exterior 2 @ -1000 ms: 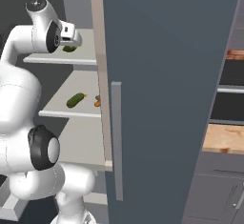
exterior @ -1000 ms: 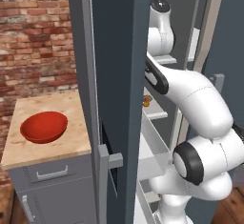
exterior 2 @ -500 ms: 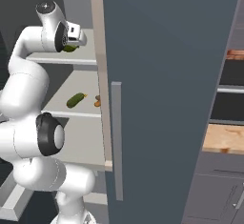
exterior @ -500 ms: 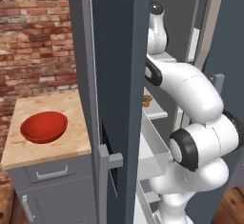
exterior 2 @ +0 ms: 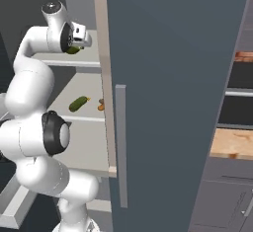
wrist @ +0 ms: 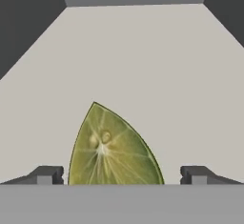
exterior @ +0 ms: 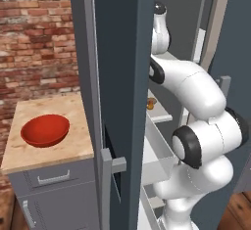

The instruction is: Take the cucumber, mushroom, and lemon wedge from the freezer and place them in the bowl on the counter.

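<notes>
On the pale upper shelf (wrist: 143, 66) of the freezer (exterior 2: 173, 78) lies the lemon wedge (wrist: 112, 149), cut face up. My gripper (wrist: 121, 176) is open and straddles it, one fingertip on each side with a gap to the wedge. From the right base view the gripper (exterior 2: 76, 45) hangs over the wedge (exterior 2: 73, 51). One shelf lower lie the dark green cucumber (exterior 2: 77, 103) and the brown mushroom (exterior 2: 101, 105), which also peeks past the door as the mushroom (exterior: 151, 103). The red bowl (exterior: 45, 130) sits on the counter (exterior: 29, 158), left of the freezer.
The open freezer door (exterior: 122, 77) stands between the counter and the shelves. A brick wall (exterior: 34, 38) backs the counter. Clear drawers (exterior: 159, 150) jut out below the shelves, close to my arm's lower joints.
The arm has stretched further into the freezer and the hand has moved a little deeper along the upper shelf, onto the lemon wedge. The jaws stay wide.
</notes>
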